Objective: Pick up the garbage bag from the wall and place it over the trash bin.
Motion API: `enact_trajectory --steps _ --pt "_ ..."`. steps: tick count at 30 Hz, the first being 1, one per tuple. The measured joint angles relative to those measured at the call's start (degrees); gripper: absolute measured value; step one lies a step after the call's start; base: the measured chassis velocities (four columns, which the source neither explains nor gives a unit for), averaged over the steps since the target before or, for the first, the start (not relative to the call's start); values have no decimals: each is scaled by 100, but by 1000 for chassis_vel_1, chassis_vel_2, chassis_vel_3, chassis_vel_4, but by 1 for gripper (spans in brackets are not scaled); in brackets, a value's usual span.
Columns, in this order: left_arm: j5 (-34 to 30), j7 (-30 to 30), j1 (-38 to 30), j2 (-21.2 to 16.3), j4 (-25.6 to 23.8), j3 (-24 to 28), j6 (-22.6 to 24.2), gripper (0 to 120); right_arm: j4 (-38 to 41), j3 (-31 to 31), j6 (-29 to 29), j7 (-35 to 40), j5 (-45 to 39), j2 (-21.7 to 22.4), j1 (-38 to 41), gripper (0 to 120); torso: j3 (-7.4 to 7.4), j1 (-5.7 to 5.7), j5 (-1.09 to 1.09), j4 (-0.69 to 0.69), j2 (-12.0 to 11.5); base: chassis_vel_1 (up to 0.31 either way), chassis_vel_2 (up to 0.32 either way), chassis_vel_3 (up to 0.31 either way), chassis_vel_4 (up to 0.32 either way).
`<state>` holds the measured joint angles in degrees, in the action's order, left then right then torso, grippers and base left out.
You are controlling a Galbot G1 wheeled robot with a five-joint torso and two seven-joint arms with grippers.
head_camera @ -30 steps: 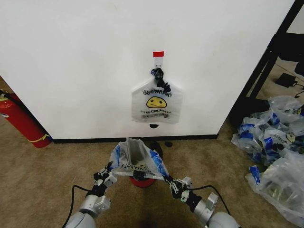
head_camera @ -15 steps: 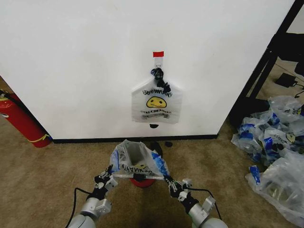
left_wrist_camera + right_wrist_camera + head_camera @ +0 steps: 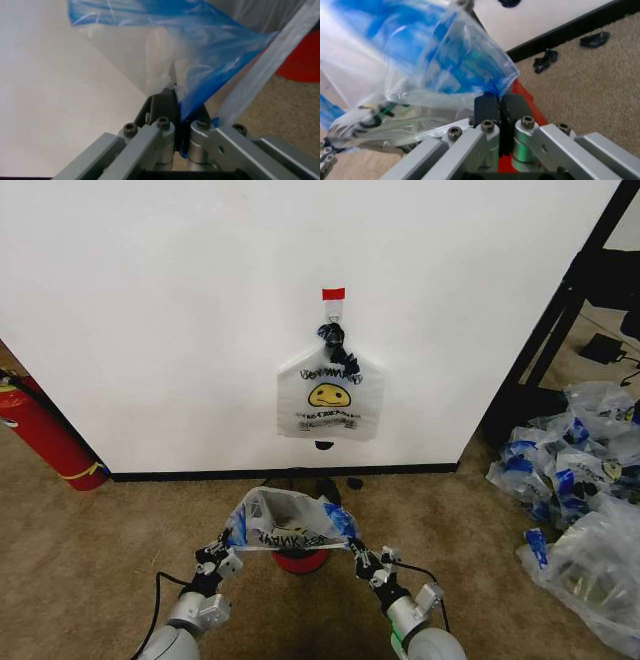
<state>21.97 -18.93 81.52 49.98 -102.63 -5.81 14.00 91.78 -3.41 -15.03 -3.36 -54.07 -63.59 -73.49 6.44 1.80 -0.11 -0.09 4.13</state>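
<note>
White wall (image 3: pixel 150 310) filled the back of the scene, with a black strip along its base. A second smiley bag (image 3: pixel 329 402) was seen hanging from a hook under red tape (image 3: pixel 333 294); it was not the one being handled. On the beige carpet in front of the wall, the garbage bag (image 3: pixel 285 522) was held stretched wide open between both grippers, directly over the trash bin (image 3: pixel 298 560), whose red base showed beneath it. The left gripper (image 3: pixel 175 108) was clamped shut on the bag's blue-patched edge, and the right gripper (image 3: pixel 498 105) was pinched shut on the opposite edge. The pick-up was judged finished. Lowering the open mouth around the bin's rim and letting go was judged to remain.
</note>
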Motion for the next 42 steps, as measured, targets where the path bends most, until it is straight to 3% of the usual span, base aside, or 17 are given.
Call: enact_trajectory --steps 11,19,30,36,38,42 --pt "-222 15 -207 118 0 255 34 0 -365 -26 64 9 35 -221 195 0 0 0 0 0 0 0 0 0 0" --pt "-283 56 -134 108 -52 217 37 0 -374 24 55 -113 418 -204 162 29 0 0 1 0 0 0 0 0 0" --pt "-488 206 219 -12 -634 -64 2 39 94 173 113 18 1129 84 -116 67 -1 -1 1 -1 0 0 0 0 0" --pt "-277 467 723 -85 -956 -247 -2 64 388 298 234 188 1735 441 -502 93 -1 -1 1 1 0 0 0 0 0" --pt "-239 481 746 -85 -960 -252 -5 67 420 313 239 204 1803 476 -547 94 -1 -1 0 0 0 0 0 0 0" --pt "-31 517 907 -90 -978 -284 -83 85 651 403 184 209 2030 640 -779 100 -1 -1 0 0 0 0 0 0 0"
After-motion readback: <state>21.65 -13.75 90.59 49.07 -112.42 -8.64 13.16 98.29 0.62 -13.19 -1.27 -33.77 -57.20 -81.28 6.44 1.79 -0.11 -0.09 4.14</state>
